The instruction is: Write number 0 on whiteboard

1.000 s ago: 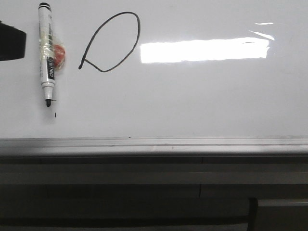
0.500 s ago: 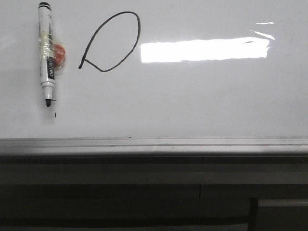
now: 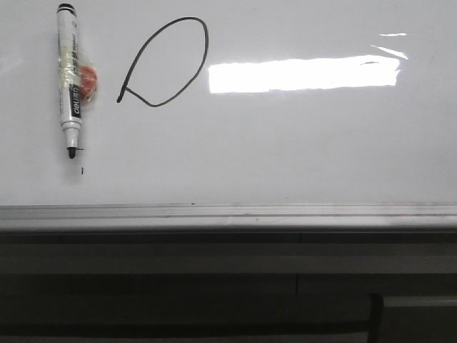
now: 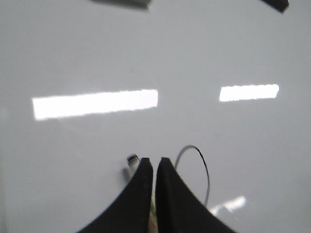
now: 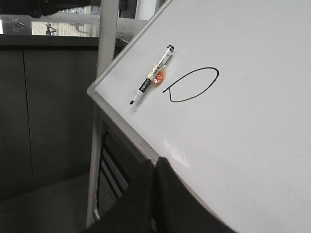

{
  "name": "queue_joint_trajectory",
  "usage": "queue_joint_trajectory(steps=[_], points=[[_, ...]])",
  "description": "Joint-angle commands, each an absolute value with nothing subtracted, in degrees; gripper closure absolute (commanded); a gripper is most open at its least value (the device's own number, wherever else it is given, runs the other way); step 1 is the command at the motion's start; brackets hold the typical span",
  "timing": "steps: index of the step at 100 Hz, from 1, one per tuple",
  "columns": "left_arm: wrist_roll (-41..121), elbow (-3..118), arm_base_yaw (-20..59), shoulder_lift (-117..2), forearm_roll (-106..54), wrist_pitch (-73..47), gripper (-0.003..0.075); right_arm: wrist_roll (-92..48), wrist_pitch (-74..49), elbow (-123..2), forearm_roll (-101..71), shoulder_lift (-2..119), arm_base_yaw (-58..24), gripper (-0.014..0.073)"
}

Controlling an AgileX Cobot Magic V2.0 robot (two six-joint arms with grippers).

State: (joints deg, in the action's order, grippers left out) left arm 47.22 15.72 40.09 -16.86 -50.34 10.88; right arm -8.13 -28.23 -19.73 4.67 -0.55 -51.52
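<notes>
- As you look forward over the rig, the whiteboard point(image 3: 285, 157) fills most of the front view, glossy white with a bright bar of glare and a grey metal strip along its lower edge.
- You will find the number 0 point(image 3: 166, 63) already drawn in the upper left part of the board: a thin black slanted loop that looks closed, with a short tail at its lower left. Judged from this, the writing itself appears done.
- Just to the left of the loop, apart from it, a marker point(image 3: 69, 82) lies on the board, uncapped tip toward the metal strip, with a small orange-red piece beside its barrel.
- The left gripper point(image 4: 154, 165) is pressed closed and empty, hovering over the board with the marker and loop just beyond its tips.
- The right gripper point(image 5: 154, 165) is likewise clenched on nothing, held off the board's edge.
- What is left seems little: perhaps only parking the arms.
- A tiny black dash point(image 3: 82, 170) sits below the marker tip.
</notes>
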Motion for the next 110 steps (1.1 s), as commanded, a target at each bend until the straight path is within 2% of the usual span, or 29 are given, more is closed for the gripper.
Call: queue_joint_trajectory(steps=[1,25,30,37,45,49,66,83,91,110], points=[[47.29,17.46,35.43,-11.53,-45.91,9.27,0.074,-8.28,-23.18,-20.99,5.41,0.21,-51.31,0.0651],[46.55,17.04,28.31,-5.17,-42.88,7.44,0.074,-8.28,-23.18,-20.99,5.41,0.21,-51.31,0.0651],[42.66,16.72,27.81,-5.17,-38.1,7.44,0.074,-8.28,-23.18,-20.99,5.41,0.21,-51.31,0.0651],[26.53,15.67,26.51,-5.17,-22.9,7.44,0.074,-8.28,-23.18,-20.99,5.41,0.21,-51.31,0.0651],[0.35,14.28,23.61,-5.17,2.32,7.44,0.074,-8.28,-23.18,-20.99,5.41,0.21,-51.31,0.0651],[-7.04,13.68,21.5,-5.09,7.06,7.44,0.074,-8.28,-23.18,-20.99,5.41,0.21,-51.31,0.0651],[4.52,8.63,12.44,-2.48,-6.72,4.82,0.074,-8.28,-23.18,-20.99,5.41,0.21,-51.31,0.0651],[6.42,1.47,4.88,1.87,-6.25,2.5,0.074,-8.28,-23.18,-20.99,5.41,0.21,-51.31,0.0651],[5.62,-2.2,3.56,1.89,-5.73,3.59,0.074,-8.28,-23.18,-20.99,5.41,0.21,-51.31,0.0651],[3.34,-2.11,4.08,1.89,-0.89,-9.42,0.074,-8.28,-23.18,-20.99,5.41,0.21,-51.31,0.0651]])
